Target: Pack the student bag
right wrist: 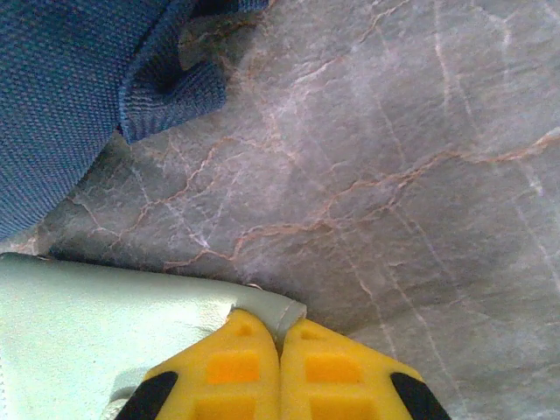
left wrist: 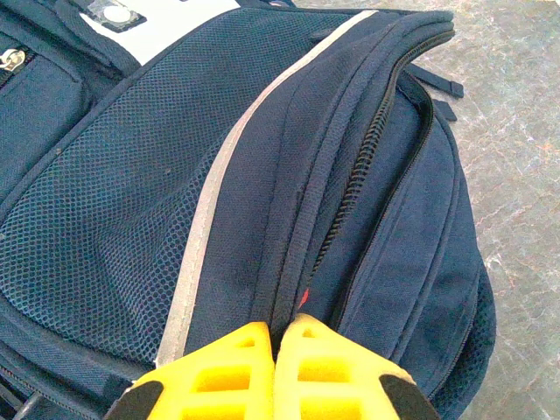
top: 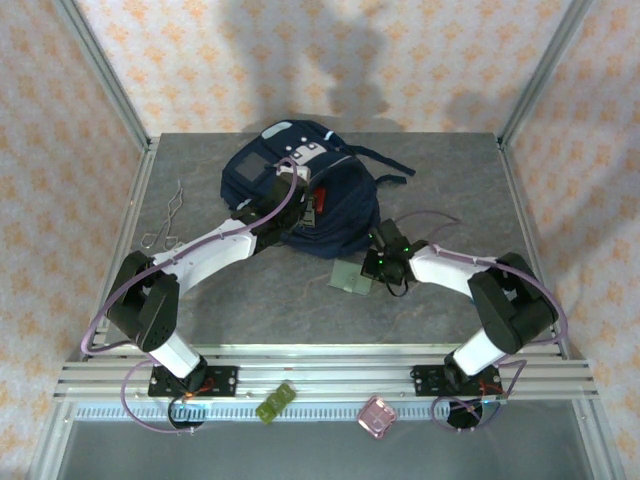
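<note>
The left gripper (left wrist: 276, 337) is pinching closed on a fold of the student bag (top: 300, 190) right beside its zip (left wrist: 367, 157), and the bag is lying at the middle back of the table (top: 250, 300). The right gripper (right wrist: 281, 331) is clamping shut on just the corner of a pale green flat piece (right wrist: 105, 324) — possibly a thin booklet or pouch, the views are not telling which — just in front of the bag's near right side. The main risk is sitting in that corner hold: with so little of the piece between the pads, it is likely to be swinging or slipping out once lifted, and its free edge could be catching on the bag's fabric instead of going in. The opening is also looking narrow — if the left hold on soft cloth is giving way, the mouth is closing before anything enters. Both arms are converging on one spot, so a clash is possible. Open room is lying on the bare stone to the front and right, and a wire piece (top: 165, 220) is resting well apart near the left edge.
</note>
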`<state>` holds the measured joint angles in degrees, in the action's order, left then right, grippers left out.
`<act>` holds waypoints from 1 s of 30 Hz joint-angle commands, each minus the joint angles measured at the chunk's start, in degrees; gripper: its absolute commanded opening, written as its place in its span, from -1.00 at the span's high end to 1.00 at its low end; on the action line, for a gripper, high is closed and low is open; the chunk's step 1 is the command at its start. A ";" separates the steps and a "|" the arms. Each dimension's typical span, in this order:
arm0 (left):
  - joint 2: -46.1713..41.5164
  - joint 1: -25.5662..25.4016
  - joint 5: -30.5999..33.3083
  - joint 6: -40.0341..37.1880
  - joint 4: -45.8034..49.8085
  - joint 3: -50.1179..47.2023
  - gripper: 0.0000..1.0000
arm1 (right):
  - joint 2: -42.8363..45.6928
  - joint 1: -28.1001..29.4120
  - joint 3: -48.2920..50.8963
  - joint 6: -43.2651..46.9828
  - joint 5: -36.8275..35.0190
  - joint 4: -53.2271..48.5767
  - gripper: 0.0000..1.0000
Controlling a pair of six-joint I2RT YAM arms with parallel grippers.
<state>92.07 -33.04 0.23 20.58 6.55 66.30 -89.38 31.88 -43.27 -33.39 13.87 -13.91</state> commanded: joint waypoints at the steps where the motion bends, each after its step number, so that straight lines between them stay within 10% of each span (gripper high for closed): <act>1: 0.12 -0.92 -0.77 1.39 -2.15 0.05 1.00 | -1.22 0.88 0.80 -0.14 -0.91 -4.86 1.00; 16: -2.82 -0.81 2.16 -0.48 -0.99 4.47 1.00 | 21.48 -4.82 -8.52 2.23 5.37 -9.82 1.00; 30: -5.57 -1.45 -0.23 0.25 -4.63 2.88 1.00 | 3.06 -10.47 -22.78 -9.50 10.45 5.02 1.00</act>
<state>90.06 -33.08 1.56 20.53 6.74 68.47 -83.13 22.17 -62.70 -38.24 24.03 -14.02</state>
